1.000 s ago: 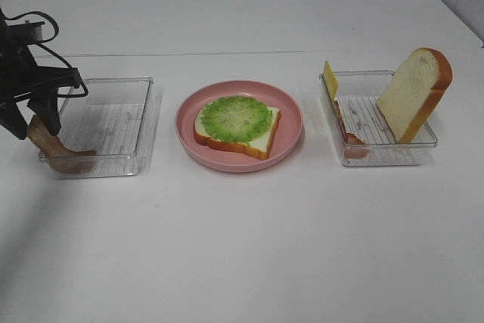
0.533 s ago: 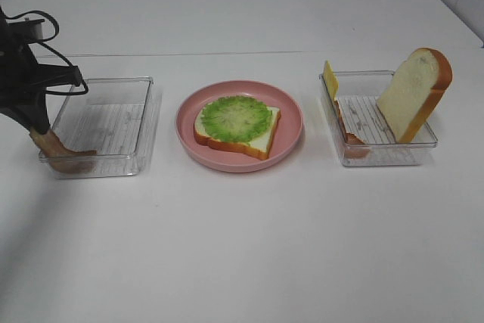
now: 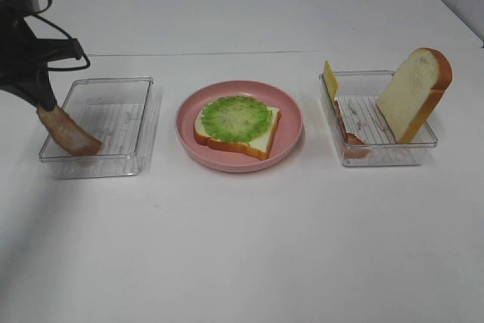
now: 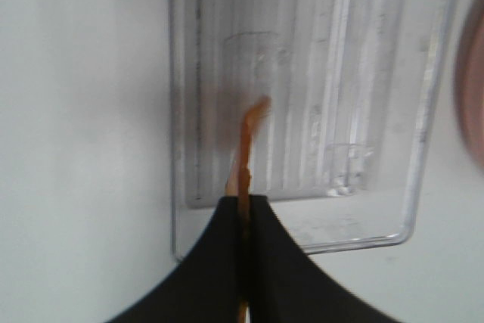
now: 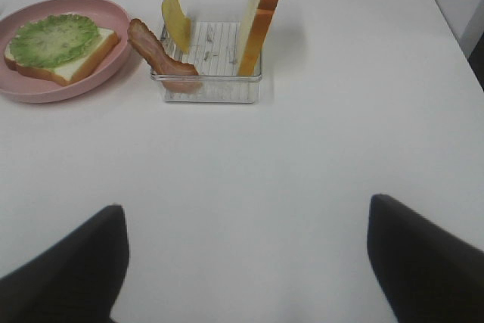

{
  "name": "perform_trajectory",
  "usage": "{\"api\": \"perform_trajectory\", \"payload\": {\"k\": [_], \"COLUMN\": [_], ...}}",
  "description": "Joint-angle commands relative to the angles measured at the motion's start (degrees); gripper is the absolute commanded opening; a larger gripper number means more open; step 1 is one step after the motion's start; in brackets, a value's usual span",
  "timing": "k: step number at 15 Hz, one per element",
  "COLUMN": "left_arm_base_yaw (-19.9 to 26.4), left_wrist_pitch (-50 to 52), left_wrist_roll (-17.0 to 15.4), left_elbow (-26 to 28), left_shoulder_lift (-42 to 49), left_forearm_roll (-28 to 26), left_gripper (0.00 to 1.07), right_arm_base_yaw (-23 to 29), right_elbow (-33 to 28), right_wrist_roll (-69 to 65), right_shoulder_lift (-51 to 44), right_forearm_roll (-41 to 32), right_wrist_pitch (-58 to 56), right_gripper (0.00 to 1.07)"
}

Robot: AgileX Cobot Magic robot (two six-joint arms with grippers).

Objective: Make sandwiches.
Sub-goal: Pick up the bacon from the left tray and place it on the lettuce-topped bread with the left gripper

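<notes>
A white table point(image 3: 242, 247) carries everything. The pink plate point(image 3: 291, 122) sits at its centre, with the left tray point(image 3: 125, 122) at the plate's nine o'clock and the right tray point(image 3: 378, 153) at its three o'clock, both clear plastic.

The upright bread slice point(image 3: 412, 96) leans in the right tray's three o'clock end. The flat bread slice point(image 3: 253, 141) lies on the plate, with the lettuce leaf point(image 3: 236, 117) spread on top of it.

The left tool point(image 3: 44, 104) is pinched tight on the held bacon strip point(image 3: 69, 132), which slants down into the left tray's seven o'clock corner. The right tool point(image 5: 246, 262) stands wide and holds nothing, well apart from the right tray.

The second bacon strip point(image 3: 352, 141) leans on the right tray's nine o'clock wall. The cheese square point(image 3: 330, 79) stands on edge at that tray's eleven o'clock corner.
</notes>
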State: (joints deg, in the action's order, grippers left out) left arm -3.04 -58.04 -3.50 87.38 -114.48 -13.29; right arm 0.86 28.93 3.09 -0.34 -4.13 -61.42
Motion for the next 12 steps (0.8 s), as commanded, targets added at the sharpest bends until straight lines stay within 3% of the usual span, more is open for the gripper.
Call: {"api": "perform_trajectory", "payload": {"k": [1, 5, 6, 8, 10, 11, 12], "left_arm_base_yaw": [0.1, -0.6, -2.0, -4.5, -8.9, -13.2, -14.8], "left_wrist_pitch": [0.5, 3.0, 5.0, 7.3, 11.4, 14.6, 15.6], "left_wrist_roll": [4.0, 12.5, 16.4, 19.3, 23.0, 27.2, 29.6], "left_elbow": [2.3, 4.6, 4.6, 4.6, 4.6, 4.6, 4.6], "left_shoulder_lift": [2.1, 2.0, 1.9, 1.9, 1.2, -1.2, -2.9], "left_forearm_roll": [-8.1, -27.6, -34.7, -39.5, -46.0, -54.4, -58.7], "left_gripper": [0.0, 0.0, 0.0, 0.0, 0.0, 0.0, 0.0], "right_arm_base_yaw": [-0.3, -0.3, -0.3, -0.3, -0.3, -0.3, -0.3], "right_elbow": [-0.1, -0.1, -0.1, -0.1, -0.1, -0.1, -0.1], "right_wrist_roll": [0.5, 0.5, 0.5, 0.5, 0.5, 0.5, 0.5], "right_shoulder_lift": [-0.8, -0.8, -0.8, -0.7, -0.7, -0.7, -0.7], "right_forearm_roll": [0.1, 0.1, 0.1, 0.0, 0.0, 0.0, 0.0], "right_wrist_pitch": [0.7, 0.7, 0.7, 0.7, 0.7, 0.7, 0.7], "right_gripper": [0.81, 0.81, 0.81, 0.81, 0.81, 0.81, 0.81]}}
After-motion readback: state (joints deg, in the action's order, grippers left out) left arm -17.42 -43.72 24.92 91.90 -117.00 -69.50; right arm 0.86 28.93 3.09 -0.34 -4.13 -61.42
